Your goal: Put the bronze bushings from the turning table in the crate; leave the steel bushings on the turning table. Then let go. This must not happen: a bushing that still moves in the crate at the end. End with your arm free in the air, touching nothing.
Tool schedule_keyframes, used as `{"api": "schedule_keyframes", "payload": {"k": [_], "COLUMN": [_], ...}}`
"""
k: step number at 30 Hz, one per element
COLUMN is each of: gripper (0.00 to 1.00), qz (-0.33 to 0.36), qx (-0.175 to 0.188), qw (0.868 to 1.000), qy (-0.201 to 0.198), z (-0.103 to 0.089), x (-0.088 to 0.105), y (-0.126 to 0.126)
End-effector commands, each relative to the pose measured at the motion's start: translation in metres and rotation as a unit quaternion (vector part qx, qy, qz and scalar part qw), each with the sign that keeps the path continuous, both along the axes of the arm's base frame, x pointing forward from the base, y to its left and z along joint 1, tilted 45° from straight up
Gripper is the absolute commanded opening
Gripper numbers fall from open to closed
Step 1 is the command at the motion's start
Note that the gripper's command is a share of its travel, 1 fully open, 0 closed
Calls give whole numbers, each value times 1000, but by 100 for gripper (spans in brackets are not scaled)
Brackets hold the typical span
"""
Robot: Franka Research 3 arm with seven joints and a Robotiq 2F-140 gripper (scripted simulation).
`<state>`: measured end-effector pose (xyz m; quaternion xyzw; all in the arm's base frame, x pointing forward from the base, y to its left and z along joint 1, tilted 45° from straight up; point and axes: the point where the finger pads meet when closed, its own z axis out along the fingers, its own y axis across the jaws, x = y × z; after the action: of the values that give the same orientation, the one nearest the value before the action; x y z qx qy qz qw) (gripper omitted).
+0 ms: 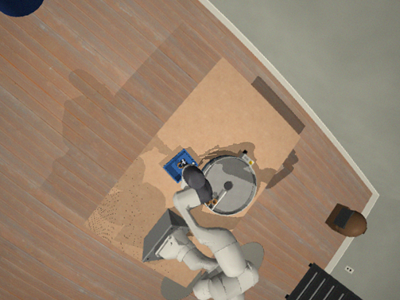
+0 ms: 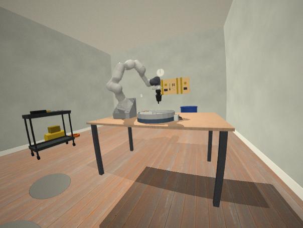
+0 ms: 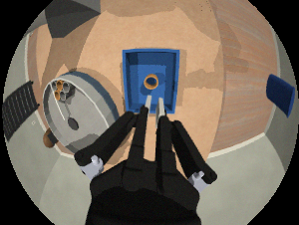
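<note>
The blue crate [image 1: 180, 164] stands on the table next to the round grey turning table [image 1: 230, 185]. In the wrist view a bronze bushing [image 3: 150, 83] lies on the floor of the crate [image 3: 150, 79]. My gripper [image 3: 153, 103] hangs well above the crate, just short of that bushing in the picture, with its fingers nearly together and nothing between them. It also shows high above the table in the side view [image 2: 158, 101]. Small bushings [image 3: 61, 89], some bronze-coloured, sit near the rim of the turning table [image 3: 76, 109], and they also show in the overhead view [image 1: 212, 203].
The grey robot base block [image 2: 125, 109] stands on the table to the left of the turning table [image 2: 155, 116]. A small white box [image 2: 176, 117] sits at its right side. A blue bin [image 2: 188, 109] stands on the floor beyond the table, and a black cart [image 2: 47, 125] stands at the left.
</note>
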<state>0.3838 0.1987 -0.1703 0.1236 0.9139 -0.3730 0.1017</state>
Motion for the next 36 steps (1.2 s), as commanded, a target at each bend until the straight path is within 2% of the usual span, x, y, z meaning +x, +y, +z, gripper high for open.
{"api": "schedule_keyframes", "payload": {"k": [1, 7, 16, 18, 22, 33, 35, 36], "gripper": [10, 10, 10, 10, 10, 10, 10, 10], "qz": [19, 69, 166, 166, 211, 290, 290, 307], "qx": [-6, -17, -42, -42, -56, -86, -86, -93], "qw": [1000, 997, 983, 983, 973, 946, 946, 939], "qy": [11, 27, 62, 62, 81, 118, 118, 127], "z": [6, 33, 90, 90, 119, 174, 174, 186], "x": [3, 22, 55, 55, 69, 89, 89, 93], "y": [-1, 5, 18, 18, 24, 34, 34, 36]}}
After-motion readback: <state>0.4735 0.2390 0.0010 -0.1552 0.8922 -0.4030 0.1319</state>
